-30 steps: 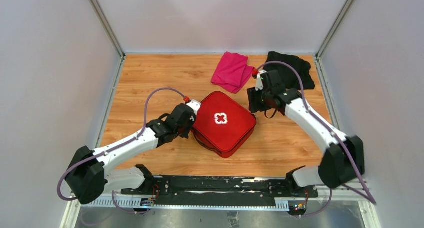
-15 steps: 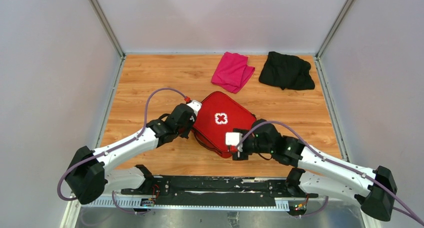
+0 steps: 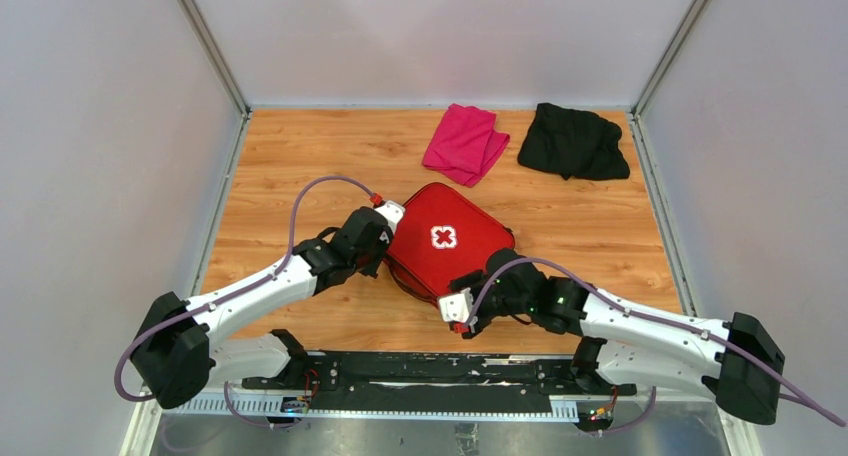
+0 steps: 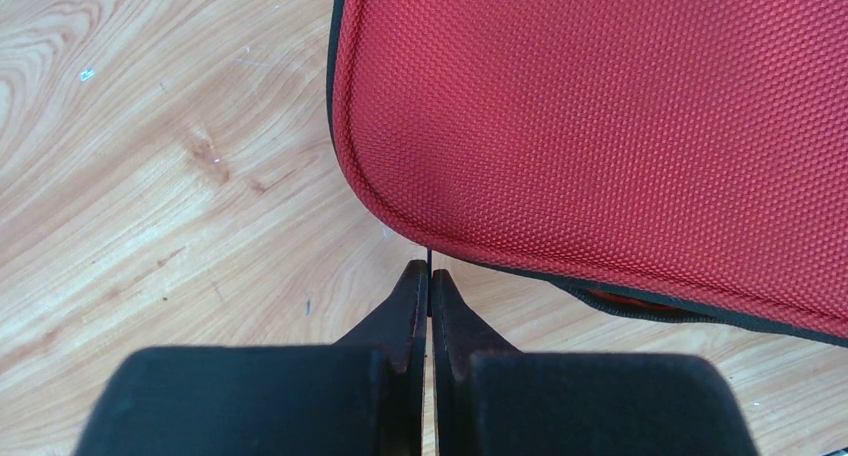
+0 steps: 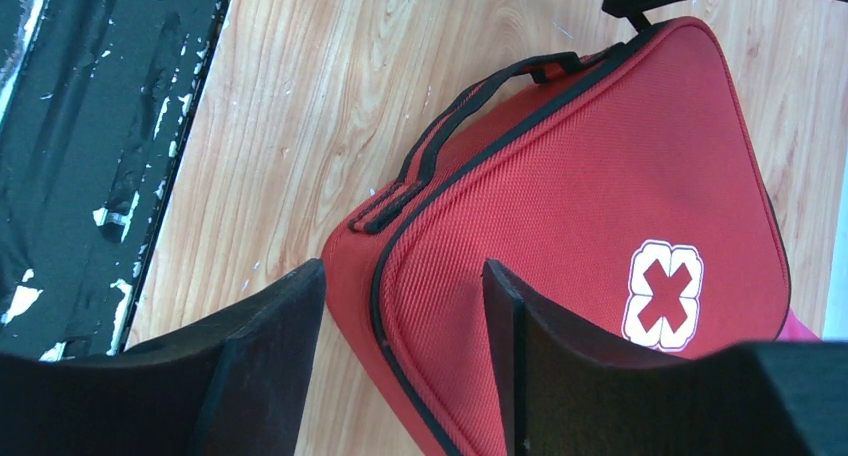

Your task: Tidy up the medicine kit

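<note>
1. Top external view is showing the medicine kit lying closed near the middle of the wooden tabletop. It is turned corner-on to the arms, and its white cross is facing up.
2. The left gripper is sitting at the kit's left edge. In the left wrist view its fingers are pressing together with no gap, their tips meeting the black-piped rim of the red lid. Whether anything thin is being pinched there cannot be told.
3. The right gripper is reaching in low at the kit's near corner. Its jaws are standing apart, with the rounded corner and zip seam showing between them. Whether they are touching the fabric cannot be told.
4. A black handle is lying along the kit's near-left side.
5. Plain wood is showing on both sides of the kit out to the side walls. It is also showing in a band between the kit and the far cloths. Only a narrower strip is separating the near corner from the black mounting rail.
6. A folded pink cloth and a crumpled black cloth are lying near the far edge. They are close to each other but not touching, and both are apart from the kit.
7. Grey walls are enclosing the table on the left, right and far sides.
</note>
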You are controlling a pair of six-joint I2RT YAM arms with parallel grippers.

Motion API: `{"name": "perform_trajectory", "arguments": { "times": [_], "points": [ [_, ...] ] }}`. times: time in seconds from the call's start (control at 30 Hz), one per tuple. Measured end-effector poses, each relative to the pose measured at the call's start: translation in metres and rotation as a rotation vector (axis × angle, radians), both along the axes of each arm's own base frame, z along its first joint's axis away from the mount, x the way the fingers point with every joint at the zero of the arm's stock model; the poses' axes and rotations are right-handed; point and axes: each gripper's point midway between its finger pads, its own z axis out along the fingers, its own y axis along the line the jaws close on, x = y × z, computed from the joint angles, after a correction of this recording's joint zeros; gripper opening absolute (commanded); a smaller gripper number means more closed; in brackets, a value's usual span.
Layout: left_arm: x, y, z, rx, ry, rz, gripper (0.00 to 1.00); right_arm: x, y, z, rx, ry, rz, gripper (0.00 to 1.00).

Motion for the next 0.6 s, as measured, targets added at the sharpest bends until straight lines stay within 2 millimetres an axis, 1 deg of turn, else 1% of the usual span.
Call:
{"name": "perform_trajectory", "arguments": {
  "times": [0.23,0.3,0.43,0.5,0.53,0.6],
  "points": [
    [-0.002,-0.005,0.0,-0.015,0.006,-0.032,0.0,0.012,0.005,-0.011,-0.028,-0.045,-0.015,0.51],
    [-0.002,-0.006,0.0,-0.018,0.008,-0.035,0.0,0.014,0.005,-0.015,-0.038,-0.053,-0.019,0.45],
    [-0.001,-0.006,0.0,-0.02,0.008,-0.036,0.0,0.018,0.007,-0.021,-0.05,-0.056,-0.035,0.26],
    [0.0,-0.004,0.001,-0.019,0.006,-0.029,0.0,0.02,0.009,-0.022,-0.051,-0.058,-0.044,0.19],
    [0.001,-0.004,0.001,-0.018,0.005,-0.025,0.0,0.022,0.011,-0.022,-0.048,-0.062,-0.053,0.18],
    [0.002,-0.003,0.001,-0.018,0.001,-0.019,0.0,0.026,0.013,-0.021,-0.041,-0.069,-0.07,0.12]
  ]
}}
